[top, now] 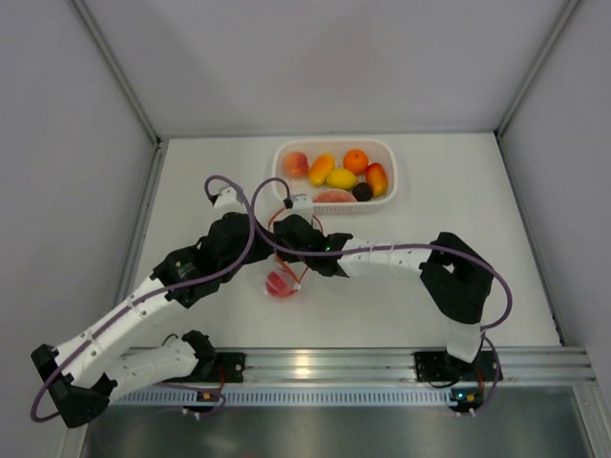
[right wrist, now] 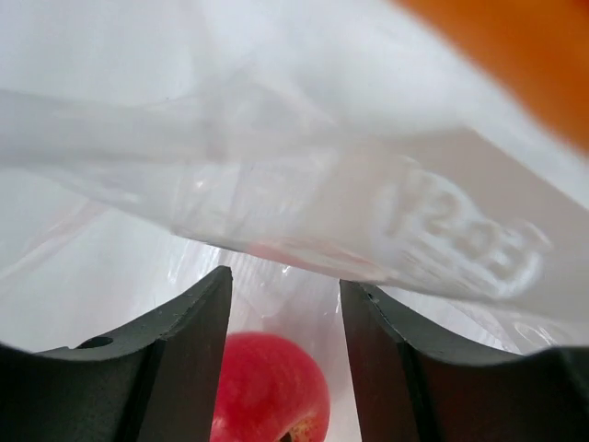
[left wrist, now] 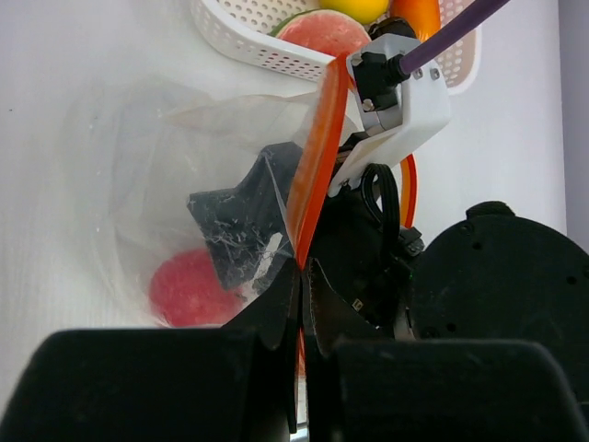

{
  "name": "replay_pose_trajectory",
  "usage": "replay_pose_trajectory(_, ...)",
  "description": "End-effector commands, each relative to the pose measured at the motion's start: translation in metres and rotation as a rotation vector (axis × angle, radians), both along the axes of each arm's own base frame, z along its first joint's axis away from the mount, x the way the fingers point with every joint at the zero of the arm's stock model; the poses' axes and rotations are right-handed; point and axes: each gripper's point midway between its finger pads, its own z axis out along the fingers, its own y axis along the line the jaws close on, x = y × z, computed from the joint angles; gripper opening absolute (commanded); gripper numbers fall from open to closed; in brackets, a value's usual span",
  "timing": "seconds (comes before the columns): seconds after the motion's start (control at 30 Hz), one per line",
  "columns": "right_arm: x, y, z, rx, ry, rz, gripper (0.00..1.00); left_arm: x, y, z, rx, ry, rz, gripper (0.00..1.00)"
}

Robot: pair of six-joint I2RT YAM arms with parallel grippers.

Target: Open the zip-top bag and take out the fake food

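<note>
- My left gripper [left wrist: 302, 276] is pressed together on the orange zip strip [left wrist: 317, 157] and holds one lip of the zip-top bag [left wrist: 129, 184] up on edge. The pinch is only at the fingertips, so a tug from my other arm could pull the strip free and let the mouth fall closed.
- My right gripper [right wrist: 283, 304] is spread and holds nothing as it reaches into the bag's mouth. The red fruit [right wrist: 267, 391] lies just beyond and between its fingers, not yet touched.
- A fold of clear film hangs across in front of those fingers. If I close here, I judge I could catch plastic along with the fruit, or plastic alone.
- The fruit is glossy and round, so a grip off its middle could squirt it deeper into the bag.
- Lifting with film trapped would drag the whole bag against my left pinch.
- The white basket [top: 286, 153], with the other fake food [top: 341, 178] in it, sits just beyond the bag. A wide swing outward could knock its near wall.
</note>
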Motion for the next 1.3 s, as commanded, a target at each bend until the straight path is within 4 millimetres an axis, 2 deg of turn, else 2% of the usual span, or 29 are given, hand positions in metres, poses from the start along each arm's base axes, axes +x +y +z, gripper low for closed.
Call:
replay_pose_trajectory(0.0,0.0,0.015,0.011,0.063,-0.034,-0.032,0.52,0.0,-0.003,0.015,-0.064,-0.04,-0.003,0.0)
replay_pose_trajectory(0.17,-0.017,0.019,0.007,0.002,-0.005,0.046,0.57,-0.001,0.001,0.011,-0.05,-0.043,0.004,0.0)
replay_pose_trajectory(0.33,-0.054,0.02,0.0,-0.007,0.035,0.162,0.6,0.001,0.01,-0.006,-0.005,-0.032,0.037,0.0)
replay_pose_trajectory(0.37,-0.059,0.021,0.006,0.013,0.04,0.178,0.62,0.001,0.011,-0.008,0.0,-0.029,0.042,0.0)
replay_pose_trajectory(0.4,-0.067,0.018,-0.002,0.012,0.061,0.206,0.63,0.001,0.012,-0.015,0.012,-0.019,0.045,0.0)
replay_pose_trajectory(0.47,-0.087,0.025,0.001,0.064,0.113,0.299,0.64,0.001,0.014,-0.023,0.029,-0.008,0.054,0.0)
replay_pose_trajectory(0.53,-0.104,0.025,-0.007,0.062,0.162,0.372,0.64,0.0,0.015,-0.031,0.036,0.008,0.061,0.0)
replay_pose_trajectory(0.6,-0.109,0.019,-0.017,0.022,0.175,0.376,0.65,-0.001,0.015,-0.033,0.033,0.013,0.059,0.0)
replay_pose_trajectory(0.7,-0.123,0.018,-0.027,0.003,0.203,0.426,0.72,-0.002,0.015,-0.036,0.038,0.019,0.053,0.0)
replay_pose_trajectory(0.77,-0.13,0.016,-0.032,-0.02,0.215,0.453,0.82,-0.003,0.015,-0.037,0.043,0.02,0.047,0.0)
replay_pose_trajectory(0.83,-0.142,0.012,-0.039,-0.035,0.248,0.492,0.86,-0.004,0.016,-0.035,0.042,0.014,0.045,0.0)
replay_pose_trajectory(0.9,-0.15,0.005,-0.041,-0.033,0.266,0.507,0.91,-0.004,0.017,-0.038,0.053,0.013,0.044,0.0)
replay_pose_trajectory(0.93,-0.156,0.005,-0.034,-0.011,0.268,0.53,0.96,-0.004,0.018,-0.038,0.054,0.012,0.044,0.0)
replay_pose_trajectory(0.97,-0.158,0.002,-0.032,-0.008,0.271,0.537,0.99,-0.004,0.018,-0.039,0.057,0.014,0.043,0.0)
replay_pose_trajectory(1.17,-0.168,-0.013,-0.017,0.008,0.275,0.563,0.99,-0.005,0.017,-0.05,0.087,0.033,0.031,0.0)
replay_pose_trajectory(1.27,-0.161,-0.021,-0.026,-0.049,0.257,0.521,1.0,-0.003,0.015,-0.054,0.1,0.047,0.033,0.0)
